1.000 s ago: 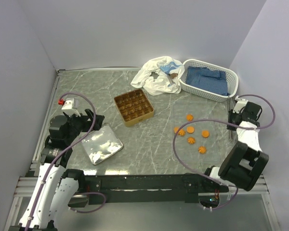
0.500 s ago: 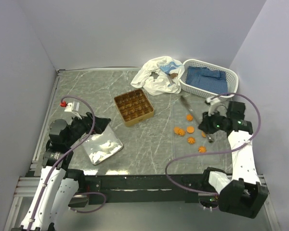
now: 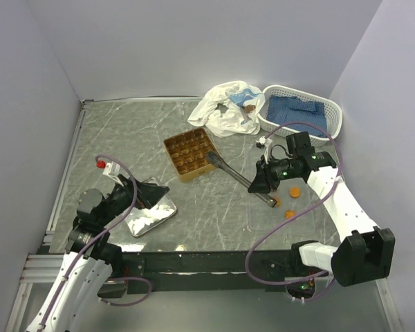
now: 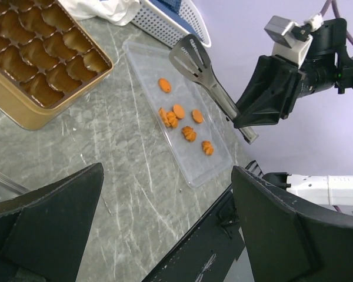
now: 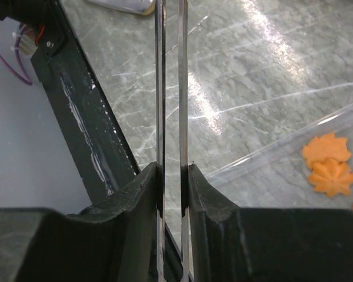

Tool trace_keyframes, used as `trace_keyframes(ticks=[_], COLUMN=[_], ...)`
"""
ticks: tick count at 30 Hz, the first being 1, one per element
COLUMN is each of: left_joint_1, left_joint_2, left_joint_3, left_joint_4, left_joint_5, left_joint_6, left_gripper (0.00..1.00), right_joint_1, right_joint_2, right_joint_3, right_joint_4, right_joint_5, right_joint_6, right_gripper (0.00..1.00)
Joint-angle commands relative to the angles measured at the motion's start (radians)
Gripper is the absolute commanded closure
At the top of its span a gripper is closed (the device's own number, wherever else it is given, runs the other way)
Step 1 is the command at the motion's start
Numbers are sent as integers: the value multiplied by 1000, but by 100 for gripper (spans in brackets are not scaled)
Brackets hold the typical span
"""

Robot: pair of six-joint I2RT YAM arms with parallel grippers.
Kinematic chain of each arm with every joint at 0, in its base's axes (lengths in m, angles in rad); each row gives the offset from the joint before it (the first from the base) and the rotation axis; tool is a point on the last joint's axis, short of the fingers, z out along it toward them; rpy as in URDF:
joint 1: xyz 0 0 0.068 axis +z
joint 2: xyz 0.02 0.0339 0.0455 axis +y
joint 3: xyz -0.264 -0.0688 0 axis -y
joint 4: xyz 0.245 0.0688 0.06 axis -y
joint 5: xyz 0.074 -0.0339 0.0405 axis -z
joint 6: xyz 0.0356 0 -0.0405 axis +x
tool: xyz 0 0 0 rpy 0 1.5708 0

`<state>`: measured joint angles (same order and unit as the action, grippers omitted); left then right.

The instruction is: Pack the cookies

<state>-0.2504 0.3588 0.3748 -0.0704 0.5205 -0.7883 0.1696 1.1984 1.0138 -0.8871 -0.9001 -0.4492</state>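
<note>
Right tool (image 3: 262, 184), clamped on tongs (image 3: 229, 170) poised empty beside the divided tin (image 3: 200, 172), likely must next reach the cookies (image 4: 179, 111) right of it; left tool (image 4: 167, 200) gapes apart.

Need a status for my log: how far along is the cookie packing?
Barely started. Done: the divided tin stands open, and the right gripper is shut on metal tongs. In hand: the tongs hang above the table, carrying nothing. Left: all the cookies lie on the clear tray; the tin's compartments look empty.
</note>
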Motion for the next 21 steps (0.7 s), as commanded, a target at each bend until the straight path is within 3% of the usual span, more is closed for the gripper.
trace_keyframes(ticks=[1, 6, 16, 21], left_joint_1=[-6, -6, -6, -6], left_joint_2=[-24, -3, -14, 9], left_joint_3=[-5, -7, 6, 99], left_joint_4=[21, 40, 18, -58], left_joint_5=[-25, -16, -24, -46], left_joint_6=[-12, -11, -3, 56], left_gripper=[3, 3, 4, 4], right_joint_1=[4, 4, 2, -15], right_joint_2=[-33, -80, -97, -129], right_joint_3=[36, -4, -6, 18], right_joint_4=[54, 91, 103, 71], right_joint_5=[19, 49, 133, 231], right_joint_6=[56, 78, 90, 78], right_gripper=[64, 59, 60, 60])
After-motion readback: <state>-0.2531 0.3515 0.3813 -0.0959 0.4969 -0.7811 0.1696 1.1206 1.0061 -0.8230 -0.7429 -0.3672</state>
